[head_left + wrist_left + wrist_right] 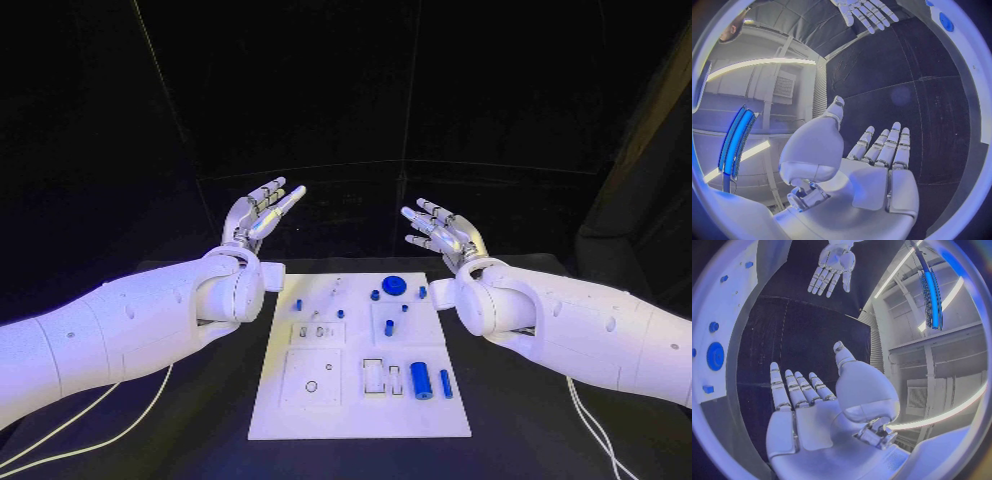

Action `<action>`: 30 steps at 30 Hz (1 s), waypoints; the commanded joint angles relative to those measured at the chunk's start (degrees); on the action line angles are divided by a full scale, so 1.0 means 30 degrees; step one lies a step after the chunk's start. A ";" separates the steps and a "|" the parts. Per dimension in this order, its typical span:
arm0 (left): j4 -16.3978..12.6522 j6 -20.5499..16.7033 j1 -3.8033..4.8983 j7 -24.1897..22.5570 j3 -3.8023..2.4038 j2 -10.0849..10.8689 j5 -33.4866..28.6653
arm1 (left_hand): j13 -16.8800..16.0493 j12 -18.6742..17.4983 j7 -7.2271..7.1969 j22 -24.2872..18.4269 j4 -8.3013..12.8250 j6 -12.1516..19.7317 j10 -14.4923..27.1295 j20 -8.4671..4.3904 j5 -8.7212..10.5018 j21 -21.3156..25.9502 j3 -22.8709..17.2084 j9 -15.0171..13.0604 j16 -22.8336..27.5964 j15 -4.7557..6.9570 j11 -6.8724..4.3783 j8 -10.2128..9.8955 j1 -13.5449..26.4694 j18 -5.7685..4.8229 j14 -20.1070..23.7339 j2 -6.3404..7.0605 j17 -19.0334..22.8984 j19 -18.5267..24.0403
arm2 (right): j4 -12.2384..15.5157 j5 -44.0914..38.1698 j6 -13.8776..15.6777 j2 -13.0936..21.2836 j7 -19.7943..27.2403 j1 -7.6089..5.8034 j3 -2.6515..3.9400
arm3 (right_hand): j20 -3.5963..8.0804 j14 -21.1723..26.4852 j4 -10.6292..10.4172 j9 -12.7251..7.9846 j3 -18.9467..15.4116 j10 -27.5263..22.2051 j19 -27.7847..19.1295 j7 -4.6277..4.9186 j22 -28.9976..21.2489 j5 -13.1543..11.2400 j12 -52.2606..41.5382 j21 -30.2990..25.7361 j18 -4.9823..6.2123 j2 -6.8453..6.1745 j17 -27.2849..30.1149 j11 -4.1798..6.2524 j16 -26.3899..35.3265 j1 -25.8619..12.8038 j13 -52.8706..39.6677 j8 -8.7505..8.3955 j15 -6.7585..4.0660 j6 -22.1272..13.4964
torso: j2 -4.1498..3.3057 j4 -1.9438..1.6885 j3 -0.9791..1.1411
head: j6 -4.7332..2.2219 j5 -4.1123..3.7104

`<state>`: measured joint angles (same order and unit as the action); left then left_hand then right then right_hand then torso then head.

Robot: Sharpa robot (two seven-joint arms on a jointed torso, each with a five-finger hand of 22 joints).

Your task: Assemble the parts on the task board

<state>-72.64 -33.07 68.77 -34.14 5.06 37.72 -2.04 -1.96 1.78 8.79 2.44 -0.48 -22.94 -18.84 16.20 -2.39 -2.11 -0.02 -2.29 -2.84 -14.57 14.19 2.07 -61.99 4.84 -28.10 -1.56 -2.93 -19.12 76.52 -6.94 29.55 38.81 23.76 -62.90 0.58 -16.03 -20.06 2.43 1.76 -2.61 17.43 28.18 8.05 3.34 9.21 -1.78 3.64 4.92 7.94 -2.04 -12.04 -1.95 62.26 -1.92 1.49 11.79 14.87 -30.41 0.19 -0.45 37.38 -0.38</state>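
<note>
On worktop (173, 440): task board (361, 420) lying centred, blue parts (421, 380) sitting on it.
Left hand (260, 215): hovering beyond board's far left corner, fingers (879, 147) spreading, holding nothing.
Right hand (444, 232): mirroring, fingers (795, 390) spreading, empty.

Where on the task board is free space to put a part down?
The task board is bare along its near edge, below the big blue cylinder. The left column by the left hand is mostly cut-outs. The far right, round the blue disc, is crowded.
</note>
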 commanded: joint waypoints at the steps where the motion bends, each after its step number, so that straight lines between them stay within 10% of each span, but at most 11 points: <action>1: 0.0383 0.2086 0.0178 -0.1459 0.0085 -0.0159 -0.0297 | -0.0071 0.0130 0.2513 0.0062 -0.0079 -0.0559 -0.0515 0.0183 -0.0114 -0.0159 -0.0028 -0.0070 -0.0080 -0.0121 0.0204 0.0152 -0.0848 0.0268 -0.0506 -0.0080 -0.0076 -0.0310 | -0.0658 -0.2116 -0.3654 -0.0275 -0.1287 -0.0163 0.0037 | -0.0188 -0.4985 0.1570 0.0282 0.0452 0.3643 0.3728 0.2545 0.0550 0.0226 -0.0487 0.1203 0.1040 0.0299 -0.0352 -0.0627 -0.0709 0.2757 -0.0276 0.0496 0.0317 0.2922 | 0.0009 0.0005 -0.0006 | 0.0001 0.0003; 9: 0.0434 0.2134 0.0203 -0.1484 0.0100 -0.0180 -0.0304 | -0.0118 0.0195 0.2618 0.0097 -0.0061 -0.1007 -0.1081 0.0180 -0.0112 -0.0224 -0.0012 -0.0111 -0.0179 -0.0078 0.0329 0.0214 -0.0930 0.0309 -0.1000 -0.0137 -0.0141 -0.0410 | -0.1401 -0.2774 -0.4885 -0.0600 -0.1735 -0.0325 0.0074 | -0.0124 -1.1083 0.3175 0.0667 0.1101 1.1025 0.5483 0.1785 0.0731 0.0362 -0.1579 0.2168 0.1804 0.0012 -0.0571 0.0091 -0.1588 0.4317 -0.0606 0.1331 -0.0557 0.9133 | 0.0009 0.0005 -0.0006 | 0.0001 0.0003; 10: 0.0362 0.2987 0.0207 -0.1405 0.0113 0.0408 -0.0581 | -0.0129 0.0210 0.2632 0.0107 -0.0053 -0.1117 -0.1232 0.0180 -0.0111 -0.0241 -0.0006 -0.0120 -0.0218 -0.0064 0.0348 0.0227 -0.0953 0.0321 -0.1197 -0.0149 -0.0165 -0.0459 | -0.2292 -0.8674 -0.2911 -0.0103 -0.1156 -0.0336 0.0078 | -0.0036 -1.1715 0.3315 0.0703 0.1139 1.1578 0.5896 0.1737 0.0783 0.0330 -0.1666 0.2386 0.1879 -0.0034 -0.0581 0.0260 -0.1691 0.4356 -0.0603 0.1420 -0.0734 1.0075 | -0.0140 0.0075 -0.0053 | 0.0078 -0.0078; 12: 0.0220 0.3110 0.0205 -0.1469 0.0115 0.0550 -0.0587 | -0.0185 0.0303 0.2686 0.0212 0.0005 -0.1581 -0.1953 0.0181 -0.0115 -0.0413 0.0004 -0.0158 -0.0519 0.0008 0.0381 0.0292 -0.1072 0.0412 -0.2467 -0.0210 -0.0321 -0.1088 | -0.2402 -0.9717 -0.2660 -0.0042 -0.1248 -0.0338 0.0082 | 0.0190 -1.2709 0.3550 0.0733 0.1222 1.2451 0.6598 0.1624 0.0865 0.0268 -0.1718 0.2756 0.1915 -0.0072 -0.0571 0.0494 -0.1799 0.4385 -0.0573 0.1495 -0.1016 1.1589 | -0.0267 0.0091 -0.0066 | 0.0098 -0.0047; 22: -0.0568 0.4092 0.0210 -0.1717 0.0116 0.1277 -0.0453 | -0.0679 0.1556 0.2526 0.1069 0.0431 -0.6127 -0.9485 0.0097 -0.0111 -0.2314 0.0292 -0.0476 -0.2203 0.1099 -0.0181 0.0958 -0.1689 0.1452 -0.7304 -0.0742 -0.0802 -0.7458 | -0.2375 -1.3666 -0.2327 0.0234 -0.2073 -0.0624 0.0097 | 0.0997 -1.5090 0.4270 0.0688 0.1511 1.4597 0.8446 0.1260 0.1150 0.0192 -0.1415 0.3863 0.1897 -0.0118 -0.0553 0.1063 -0.1777 0.4048 -0.0563 0.1288 -0.1767 1.3391 | -0.0917 -0.0023 -0.0118 | -0.0098 -0.0122; 30: -0.1615 0.4759 0.0234 -0.1792 0.0114 0.2026 0.0117 | -0.0595 0.2035 0.2059 0.0936 0.0991 -0.9564 -1.1582 -0.0073 -0.0133 -0.2512 0.0371 -0.0573 -0.2412 0.1664 -0.0764 0.1421 -0.2186 0.1901 -0.9253 -0.1177 -0.0725 -0.9392 | -0.2245 -1.7755 -0.2756 0.0261 -0.3206 -0.1199 0.0107 | 0.1900 -1.7539 0.4738 0.0699 0.2010 1.6006 1.0094 0.0969 0.1897 0.0454 -0.1046 0.5485 0.1864 -0.0381 -0.0805 0.1546 -0.2152 0.4498 -0.0580 0.1152 -0.2573 1.4343 | -0.1574 -0.0206 -0.0201 | -0.0343 -0.0262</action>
<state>-76.96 -21.50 69.33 -38.00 5.46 43.64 -2.94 -3.80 7.54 12.94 5.30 2.25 -51.35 -53.27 15.87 -2.54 -9.45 1.08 -4.08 -9.99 -9.57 11.94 6.05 -68.02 9.36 -55.58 -5.27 -5.19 -46.93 69.57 -51.25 21.51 39.64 16.50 -66.23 0.83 -12.47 -65.61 15.29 3.72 2.41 61.28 54.24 11.74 7.30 9.86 -5.90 16.20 9.82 7.48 -3.66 -8.69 -6.97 74.30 -3.56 5.10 6.25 54.74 -34.14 -0.14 -0.90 36.53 -1.07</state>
